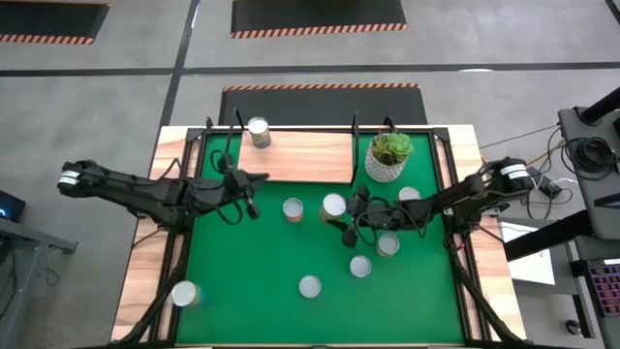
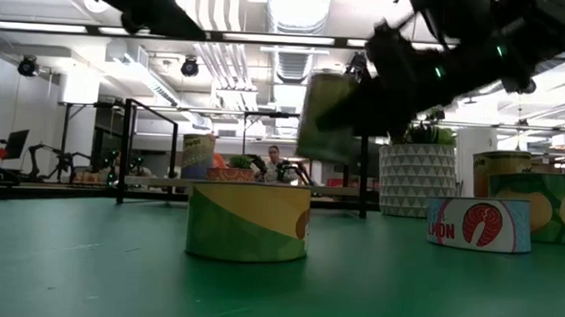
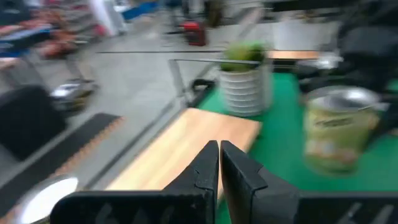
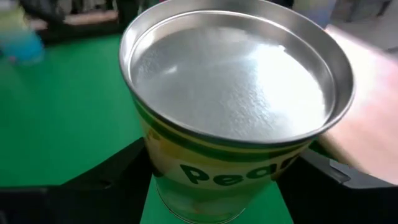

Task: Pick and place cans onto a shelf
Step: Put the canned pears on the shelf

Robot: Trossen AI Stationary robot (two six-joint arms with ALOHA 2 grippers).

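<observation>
My right gripper (image 1: 335,217) is shut on a green-and-yellow can (image 1: 333,205) in the middle of the green mat, in front of the shelf (image 1: 310,160). In the right wrist view the can (image 4: 230,106) sits between the dark fingers (image 4: 102,180), its silver top showing. The low view shows this can (image 2: 327,113) tilted and raised off the mat. One can (image 1: 258,130) stands on the shelf's far left corner. My left gripper (image 1: 254,194) is shut and holds nothing, at the shelf's front left edge; its closed fingertips (image 3: 219,155) hang over the wooden board (image 3: 180,146).
Several more cans stand on the mat: one (image 1: 293,208) beside the held can, others at the right (image 1: 387,244) and near the front (image 1: 309,285). Another can (image 1: 184,293) sits at the front left. A white pot with a plant (image 1: 387,155) stands at the shelf's right end.
</observation>
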